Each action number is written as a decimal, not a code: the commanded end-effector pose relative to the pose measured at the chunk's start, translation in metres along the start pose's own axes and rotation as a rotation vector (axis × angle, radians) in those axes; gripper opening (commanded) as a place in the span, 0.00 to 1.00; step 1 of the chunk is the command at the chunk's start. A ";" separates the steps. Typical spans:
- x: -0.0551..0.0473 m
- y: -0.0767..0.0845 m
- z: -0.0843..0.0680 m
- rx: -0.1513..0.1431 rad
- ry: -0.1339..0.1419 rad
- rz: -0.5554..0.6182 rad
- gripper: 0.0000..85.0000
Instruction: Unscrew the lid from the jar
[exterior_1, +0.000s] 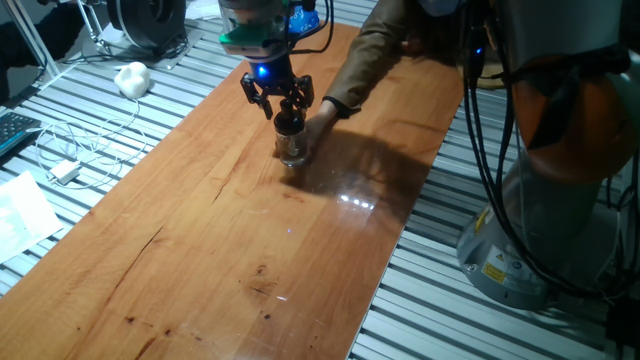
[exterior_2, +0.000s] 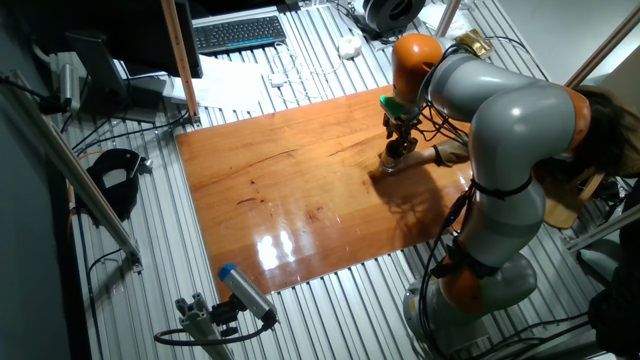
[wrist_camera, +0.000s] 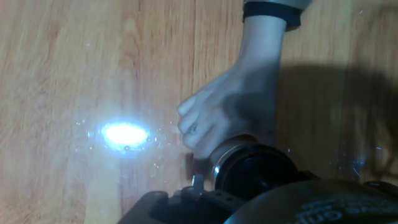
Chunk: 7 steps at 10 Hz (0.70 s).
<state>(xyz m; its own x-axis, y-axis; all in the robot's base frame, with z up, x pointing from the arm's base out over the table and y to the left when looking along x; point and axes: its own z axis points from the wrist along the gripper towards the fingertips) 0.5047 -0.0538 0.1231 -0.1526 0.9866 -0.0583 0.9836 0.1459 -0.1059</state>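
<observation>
The small clear glass jar (exterior_1: 294, 150) stands upright on the wooden table (exterior_1: 200, 250), far side, and a person's hand (exterior_1: 322, 118) grips its body from the right. Its black lid (exterior_1: 290, 122) sits on top. My gripper (exterior_1: 283, 112) comes straight down from above, with its dark fingers open around the lid. From the other fixed view the gripper (exterior_2: 399, 143) hides the top of the jar (exterior_2: 391, 160). In the hand view the black lid (wrist_camera: 255, 173) fills the lower right, and the person's hand (wrist_camera: 227, 118) wraps the jar just beyond it.
The person's sleeved arm (exterior_1: 375, 55) reaches across the table's far right corner. Off the table's left edge lie white cables (exterior_1: 70, 150) and a white lump (exterior_1: 132, 78) on the slatted bench. The robot's base (exterior_1: 560, 200) stands to the right.
</observation>
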 end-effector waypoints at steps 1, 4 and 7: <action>0.000 0.000 0.000 0.000 0.000 0.000 0.80; 0.000 0.001 0.002 -0.004 0.003 -0.014 0.80; -0.001 0.001 0.002 -0.013 0.012 -0.049 0.60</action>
<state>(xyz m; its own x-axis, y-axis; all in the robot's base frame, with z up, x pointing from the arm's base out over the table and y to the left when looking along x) 0.5062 -0.0548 0.1214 -0.2004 0.9788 -0.0412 0.9761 0.1959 -0.0938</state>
